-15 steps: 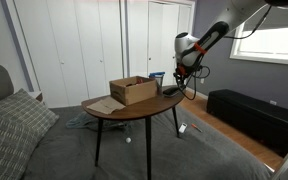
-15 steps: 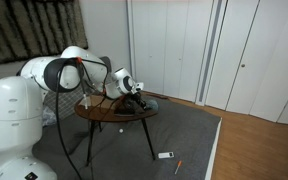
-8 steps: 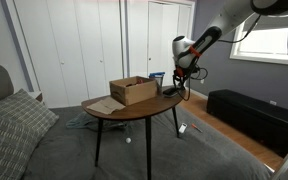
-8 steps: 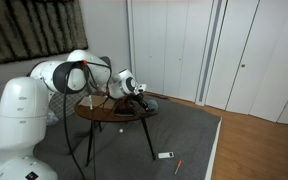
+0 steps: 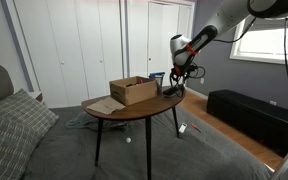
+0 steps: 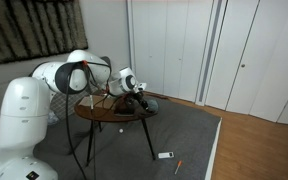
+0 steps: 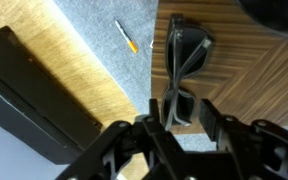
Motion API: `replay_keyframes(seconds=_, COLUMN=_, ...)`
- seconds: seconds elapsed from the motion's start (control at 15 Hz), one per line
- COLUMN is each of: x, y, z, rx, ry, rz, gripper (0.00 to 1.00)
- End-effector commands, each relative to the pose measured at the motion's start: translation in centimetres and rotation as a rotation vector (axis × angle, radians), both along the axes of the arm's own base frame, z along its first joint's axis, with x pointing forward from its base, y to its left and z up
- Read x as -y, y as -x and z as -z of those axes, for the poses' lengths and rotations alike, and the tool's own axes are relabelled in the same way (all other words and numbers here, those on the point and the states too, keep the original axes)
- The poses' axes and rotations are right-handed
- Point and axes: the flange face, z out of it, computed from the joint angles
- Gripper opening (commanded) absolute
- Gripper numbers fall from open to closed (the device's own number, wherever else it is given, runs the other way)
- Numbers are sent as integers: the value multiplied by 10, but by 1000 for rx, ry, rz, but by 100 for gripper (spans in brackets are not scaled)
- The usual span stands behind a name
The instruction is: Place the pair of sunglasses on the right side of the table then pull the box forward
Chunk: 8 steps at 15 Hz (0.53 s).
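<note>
The pair of sunglasses (image 7: 187, 50) is dark and lies at the end of the table (image 7: 254, 80), close to its edge. My gripper (image 7: 184, 100) has a finger on each side of the near lens and is partly open. In an exterior view the gripper (image 5: 173, 85) hangs just above the far right end of the round wooden table (image 5: 134, 112), with the sunglasses (image 5: 171, 91) under it. The brown cardboard box (image 5: 132, 91) stands open in the middle of the top, left of the gripper. The gripper (image 6: 139, 95) and table (image 6: 109, 111) also show in an exterior view.
A flat tan sheet (image 5: 104, 104) lies beside the box. A dark low bench (image 5: 249, 112) stands right of the table. A couch with a pillow (image 5: 9, 130) is at the left. An orange pen (image 7: 127, 37) and small items (image 6: 165, 155) lie on the floor.
The arm has shifted slightly along the table's end and the wrist has turned a little. The sunglasses and the box stay in place.
</note>
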Motion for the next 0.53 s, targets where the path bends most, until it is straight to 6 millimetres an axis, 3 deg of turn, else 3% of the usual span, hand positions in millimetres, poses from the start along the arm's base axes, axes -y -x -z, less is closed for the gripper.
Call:
replay_keyframes(seconds=0.0, x=-9, y=4, z=-34, rx=-9, ry=-22, rz=-14, gripper=78)
replay_keyframes(seconds=0.2, x=-22, y=22, z=-74, rx=-22, ry=-59, rz=-112, gripper=100)
replay_keyframes(seconds=0.47, x=-47, y=58, z=-140, rx=-5, ry=-102, rz=-298, gripper=100)
